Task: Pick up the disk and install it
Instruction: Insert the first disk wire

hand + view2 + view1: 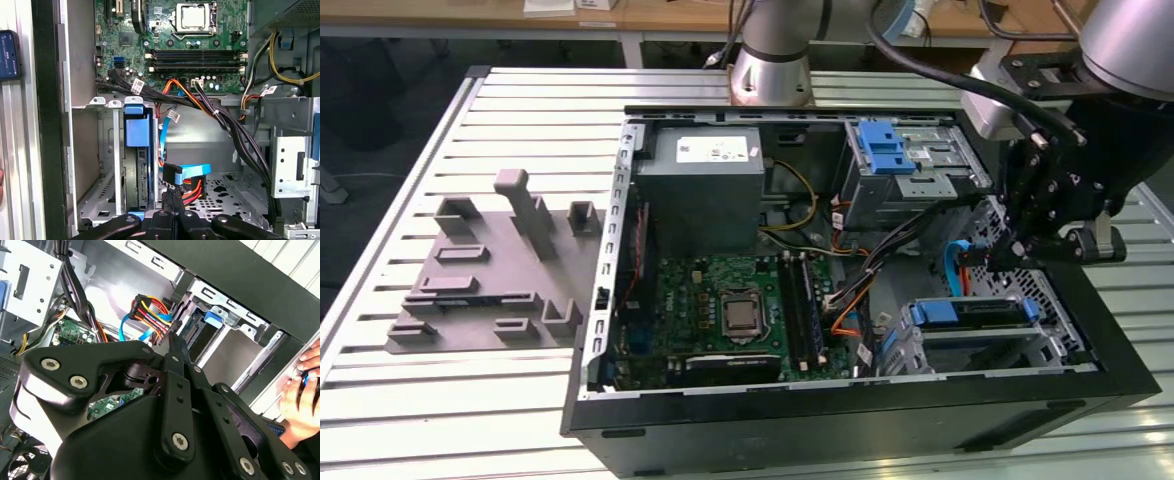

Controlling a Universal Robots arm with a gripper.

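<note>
Clearly the main hazard is the wiring. The gripper [1009, 262] hangs inside the open computer case [854, 425], on the exterior view's right side, just beside the drive cage [1041, 345] in the near right corner. Its fingers come to a closed point with nothing of the disk between them, in both wrist views [175, 342] [171, 196].

The disk [136, 170] stands on edge in the cage's slot, and its blue rail frame [967, 313] shows at the slot's mouth. It looks seated or nearly so, though I cannot tell whether it is fully home.

Right at the fingertips sits a blue cable connector [192, 172] with a bundle of red, orange and yellow wires [150, 310]. Any sideways or downward move from here could hook a wire or push the connector askew, straining the plug or its pins. A thick black cable bundle [235, 130] crosses nearby toward the motherboard [172, 45], so a wide swing could drag that too. If the disk is not locked in, a nudge against the cage might tilt it in its rails.

A person's hand [300, 390] rests at the case's outer wall, close to the arm's working space; a fast retreat that way risks contact.
</note>
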